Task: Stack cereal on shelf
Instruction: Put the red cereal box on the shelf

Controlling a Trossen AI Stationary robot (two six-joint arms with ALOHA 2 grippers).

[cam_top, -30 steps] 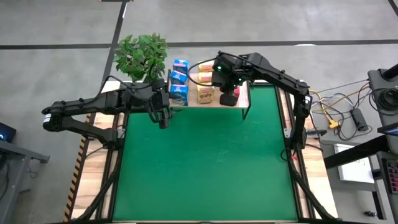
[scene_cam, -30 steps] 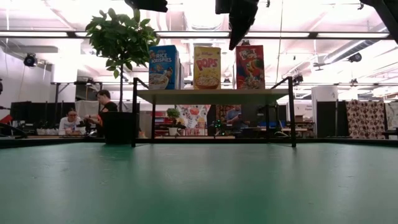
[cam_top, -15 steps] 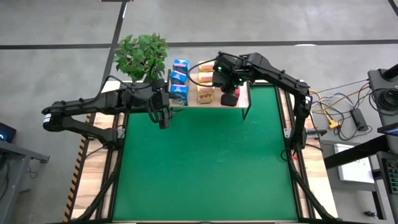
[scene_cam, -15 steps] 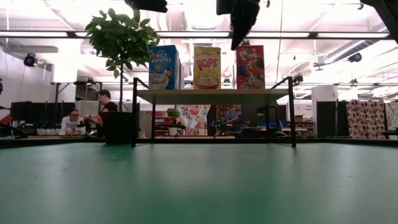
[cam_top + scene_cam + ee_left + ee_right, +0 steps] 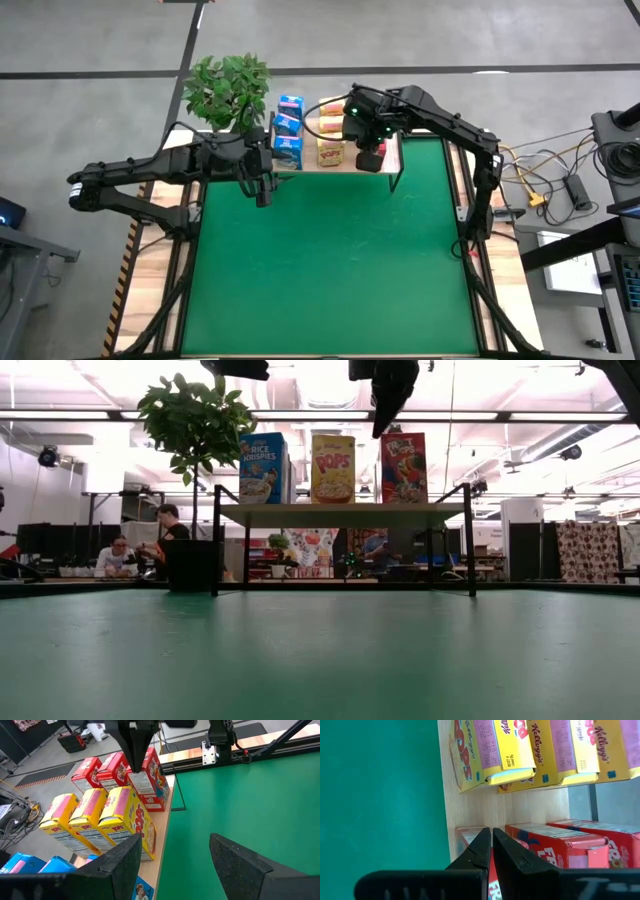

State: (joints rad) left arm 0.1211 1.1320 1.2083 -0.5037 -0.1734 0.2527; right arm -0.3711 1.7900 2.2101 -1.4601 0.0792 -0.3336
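From above, the shelf (image 5: 395,150) sits at the upper middle of the frame at the far edge of the green mat (image 5: 330,260), carrying a row of blue cereal boxes (image 5: 288,135), a row of yellow cereal boxes (image 5: 330,140) beside it, and red cereal boxes (image 5: 368,158) mostly hidden under the right gripper (image 5: 366,150); how many of each cannot be counted here. The left gripper (image 5: 262,188) hovers over the mat just left of the shelf, beside a potted plant (image 5: 228,90) at upper left. The level view shows three box fronts upright on the shelf (image 5: 340,512) in the upper middle: one blue (image 5: 262,468), one yellow (image 5: 332,468), one red (image 5: 402,468), with the right gripper (image 5: 388,395) hanging above between yellow and red; two people sit far behind at left. The left wrist view counts three yellow boxes (image 5: 102,820) and three red boxes (image 5: 120,772) at left, blue tops at lower left, and its own fingers (image 5: 235,857) spread apart. The right wrist view shows its fingers (image 5: 492,851) pressed together, gripping nothing, above the front red box (image 5: 470,835), with yellow boxes (image 5: 530,750) across the top.
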